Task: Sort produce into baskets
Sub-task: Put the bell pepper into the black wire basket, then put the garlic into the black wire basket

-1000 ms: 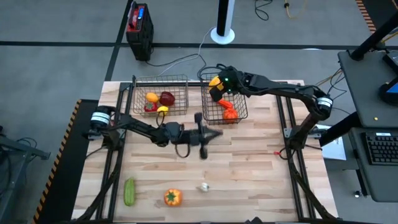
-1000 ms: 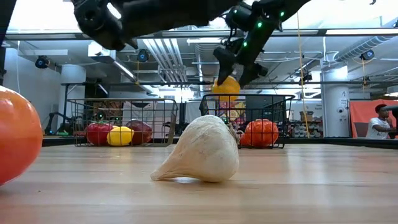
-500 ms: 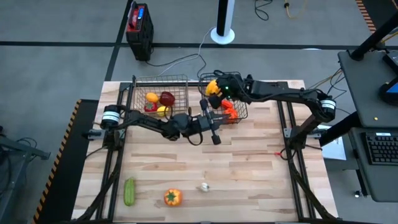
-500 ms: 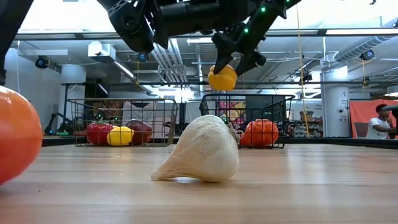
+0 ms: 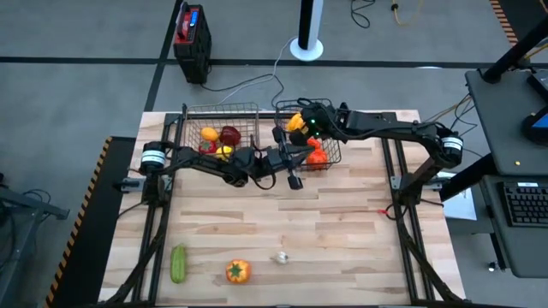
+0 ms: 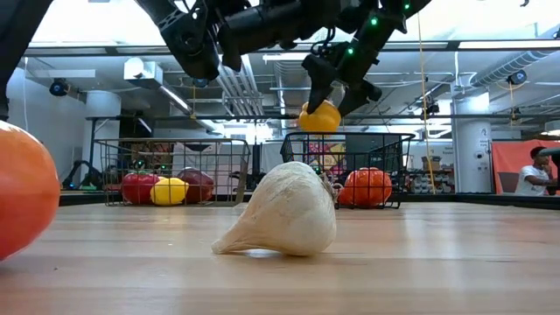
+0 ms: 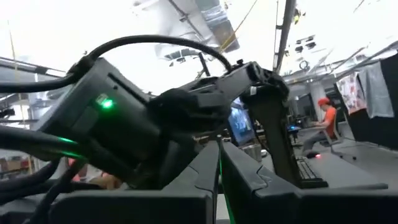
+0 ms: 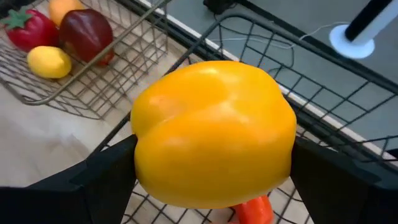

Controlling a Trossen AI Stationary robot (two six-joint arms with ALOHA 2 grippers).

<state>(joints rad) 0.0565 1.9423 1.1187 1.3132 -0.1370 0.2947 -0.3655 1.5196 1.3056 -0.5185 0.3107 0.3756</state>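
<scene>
My right gripper (image 8: 214,163) is shut on a yellow pepper (image 5: 295,124), held in the air above the left part of the right wire basket (image 5: 330,158). An orange vegetable (image 5: 317,155) lies in that basket. The left basket (image 5: 244,109) holds an orange, a dark red apple (image 5: 229,135), a tomato and a lemon (image 5: 223,152). My left gripper (image 5: 295,159) is shut on nothing, raised just in front of the two baskets. A cucumber (image 5: 178,263), an orange pepper (image 5: 238,271) and a white garlic (image 6: 284,210) lie near the front edge. My right gripper pinches the yellow pepper's two opposite sides (image 8: 149,163) between its two fingers (image 8: 99,180), which stand wide apart. The fingers slant down from the table's right side. The pepper is lifted clear, above the basket's rim (image 8: 323,134).
The table's middle (image 5: 282,214) is bare wood. A red and black box (image 5: 190,34) and a white post base (image 5: 306,47) stand on the floor beyond the far edge. A person sits in the room behind at the right (image 6: 529,171).
My left gripper has gone from the table's middle toward the far edge, up to the baskets, rising and tipping its shut fingers upward. My right gripper has stayed above the right basket with the yellow pepper in its hold.
</scene>
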